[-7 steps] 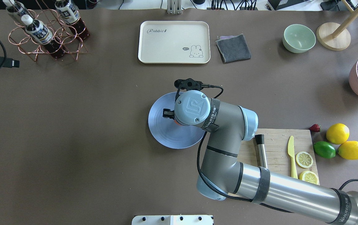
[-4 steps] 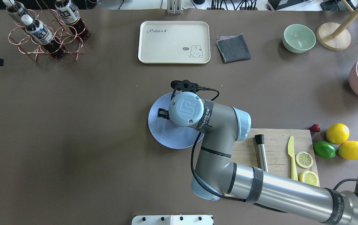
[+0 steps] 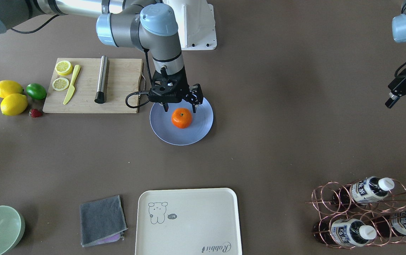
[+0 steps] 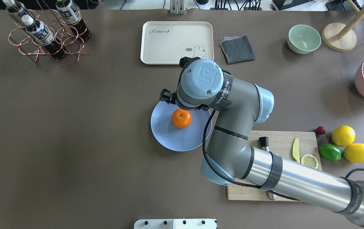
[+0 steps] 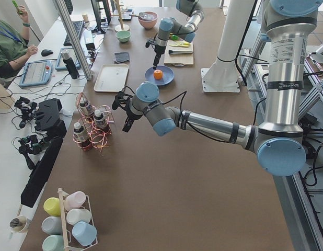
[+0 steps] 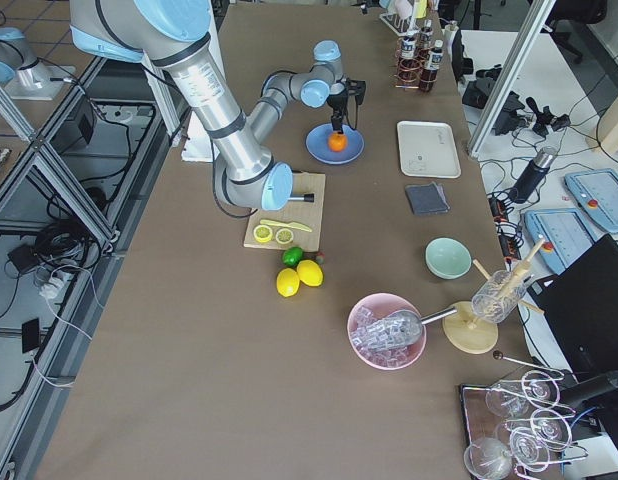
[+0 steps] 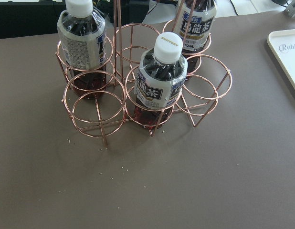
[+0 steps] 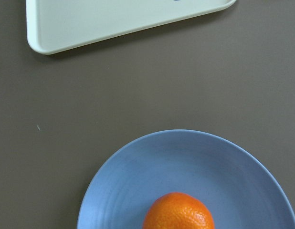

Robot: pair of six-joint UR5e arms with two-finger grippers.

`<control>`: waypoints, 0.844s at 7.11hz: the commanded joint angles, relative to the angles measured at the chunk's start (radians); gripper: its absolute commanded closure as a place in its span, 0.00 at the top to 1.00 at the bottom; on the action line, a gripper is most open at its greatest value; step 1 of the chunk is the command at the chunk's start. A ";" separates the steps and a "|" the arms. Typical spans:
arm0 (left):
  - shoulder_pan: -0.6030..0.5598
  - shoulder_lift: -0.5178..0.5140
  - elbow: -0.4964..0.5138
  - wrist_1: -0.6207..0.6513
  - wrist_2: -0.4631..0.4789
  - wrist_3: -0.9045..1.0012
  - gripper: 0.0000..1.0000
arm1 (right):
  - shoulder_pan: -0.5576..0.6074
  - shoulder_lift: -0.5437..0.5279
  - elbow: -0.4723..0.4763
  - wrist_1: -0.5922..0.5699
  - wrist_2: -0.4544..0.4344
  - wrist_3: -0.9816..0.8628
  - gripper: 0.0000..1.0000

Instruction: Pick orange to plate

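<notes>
Overhead vs. front cam opposite, steep down; shared plate (image 4: 166,133) mid-frame (R wrist cam close above).

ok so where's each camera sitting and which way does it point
Front-facing: across the table, facing the robot; right gripper above the plate, left gripper at the view's right.
Overhead: behind the robot, looking forward and down; right arm near the orange.
Exterior left: table's left end, looking along it; left arm near.
Exterior right: opposite end; right arm near.
Left wrist: down at bottles in a rack; no body.
Right wrist: down at orange and plate; no body.
Shared: front-facing and overhead both show the orange on the plate.
</notes>
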 commanded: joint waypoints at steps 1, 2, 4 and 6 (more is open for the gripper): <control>-0.103 0.126 -0.007 0.000 -0.054 0.205 0.98 | 0.125 -0.104 0.220 -0.180 0.134 -0.146 1.00; -0.111 0.181 0.005 0.008 -0.043 0.347 0.98 | 0.226 -0.213 0.291 -0.194 0.231 -0.269 1.00; -0.157 0.179 -0.010 0.148 -0.031 0.407 0.98 | 0.457 -0.426 0.341 -0.194 0.412 -0.590 1.00; -0.153 0.125 -0.024 0.279 0.074 0.419 0.98 | 0.665 -0.607 0.326 -0.197 0.500 -0.894 1.00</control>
